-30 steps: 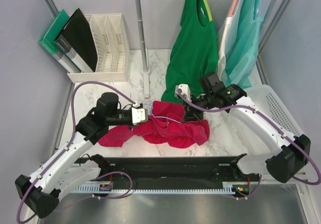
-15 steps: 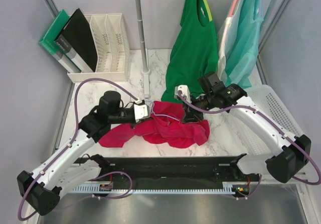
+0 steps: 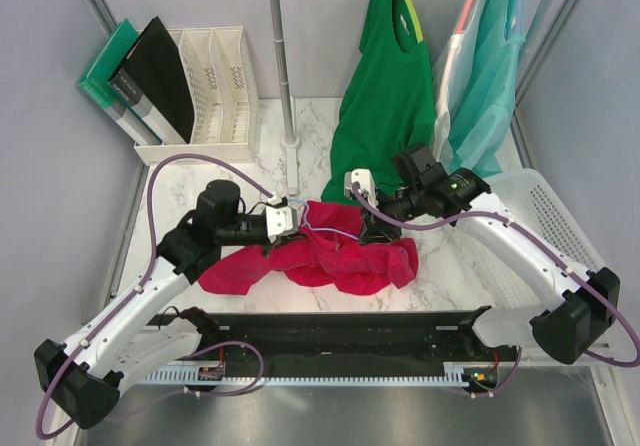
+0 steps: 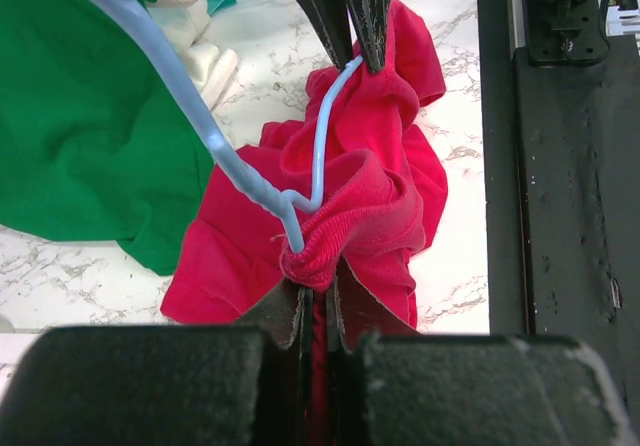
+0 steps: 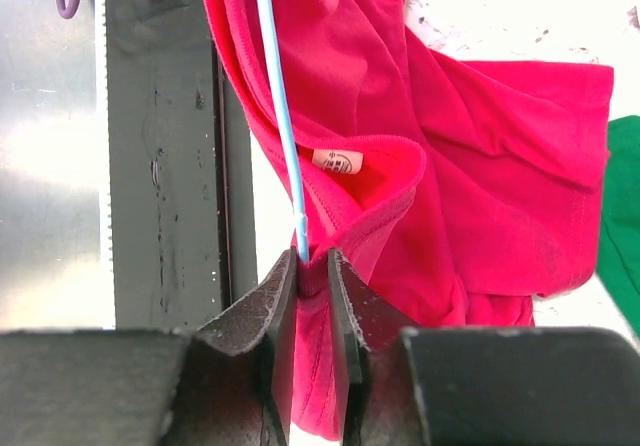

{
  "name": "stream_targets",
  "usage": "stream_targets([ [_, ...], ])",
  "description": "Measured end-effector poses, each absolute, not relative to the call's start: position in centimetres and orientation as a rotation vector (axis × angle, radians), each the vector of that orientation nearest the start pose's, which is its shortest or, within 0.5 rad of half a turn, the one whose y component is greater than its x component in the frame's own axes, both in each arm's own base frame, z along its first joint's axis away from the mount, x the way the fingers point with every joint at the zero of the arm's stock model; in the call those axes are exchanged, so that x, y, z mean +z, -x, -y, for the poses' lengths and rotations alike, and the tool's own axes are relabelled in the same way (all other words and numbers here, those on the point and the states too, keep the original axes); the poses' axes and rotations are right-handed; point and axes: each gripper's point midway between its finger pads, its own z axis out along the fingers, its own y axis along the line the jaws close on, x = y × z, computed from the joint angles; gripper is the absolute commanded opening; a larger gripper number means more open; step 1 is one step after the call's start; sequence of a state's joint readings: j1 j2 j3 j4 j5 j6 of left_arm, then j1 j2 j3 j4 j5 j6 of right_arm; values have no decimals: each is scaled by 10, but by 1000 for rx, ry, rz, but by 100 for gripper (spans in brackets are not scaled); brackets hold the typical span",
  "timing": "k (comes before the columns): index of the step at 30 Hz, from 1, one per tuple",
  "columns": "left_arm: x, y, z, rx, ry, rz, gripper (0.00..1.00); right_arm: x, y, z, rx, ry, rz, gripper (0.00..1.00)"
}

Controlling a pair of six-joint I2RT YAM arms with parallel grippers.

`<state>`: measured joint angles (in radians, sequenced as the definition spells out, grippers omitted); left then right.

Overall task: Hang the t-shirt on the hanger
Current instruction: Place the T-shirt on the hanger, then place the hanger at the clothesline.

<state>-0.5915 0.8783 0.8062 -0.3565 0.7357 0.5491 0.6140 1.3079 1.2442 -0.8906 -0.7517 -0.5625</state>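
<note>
The crimson t-shirt [image 3: 345, 256] lies bunched on the marble table between both arms. The light-blue wire hanger [image 3: 330, 233] runs through the folds, and its wire enters the collar in the left wrist view [image 4: 320, 146]. My left gripper [image 3: 288, 218] is shut on a gathered piece of the ribbed collar [image 4: 318, 291]. My right gripper [image 3: 372, 228] is at the shirt's right side. Its jaws [image 5: 312, 266] stand slightly parted, with a fold of red cloth [image 5: 480, 166] and the hanger wire's end [image 5: 281, 96] between them.
A dark green t-shirt [image 3: 385, 96] and a teal one [image 3: 495, 66] hang from the rack behind, and the green hem reaches the table near the right gripper. The rack pole [image 3: 285, 76], a white file organiser [image 3: 205, 91], a white basket [image 3: 545, 226] and a black front strip [image 3: 340, 331] border the area.
The right gripper's jaws have parted a little around the cloth and wire. The left gripper has shifted slightly right and back while still holding the collar.
</note>
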Motion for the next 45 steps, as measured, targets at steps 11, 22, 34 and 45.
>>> stream_targets([
  [11, 233, -186, 242, -741, -1395, -1387, 50, 216, -184, -260, 940, 1570, -1812, 0],
  [22, 201, -198, 160, -512, -1369, -1605, 57, 234, -188, -249, 844, 1530, -1769, 0],
  [34, 186, -188, 126, -504, -1378, -1611, 65, 243, -188, -244, 823, 1512, -1768, 0],
  [45, 263, -185, 180, -558, -1361, -1267, 65, 280, -187, -254, 895, 1420, -1746, 0],
])
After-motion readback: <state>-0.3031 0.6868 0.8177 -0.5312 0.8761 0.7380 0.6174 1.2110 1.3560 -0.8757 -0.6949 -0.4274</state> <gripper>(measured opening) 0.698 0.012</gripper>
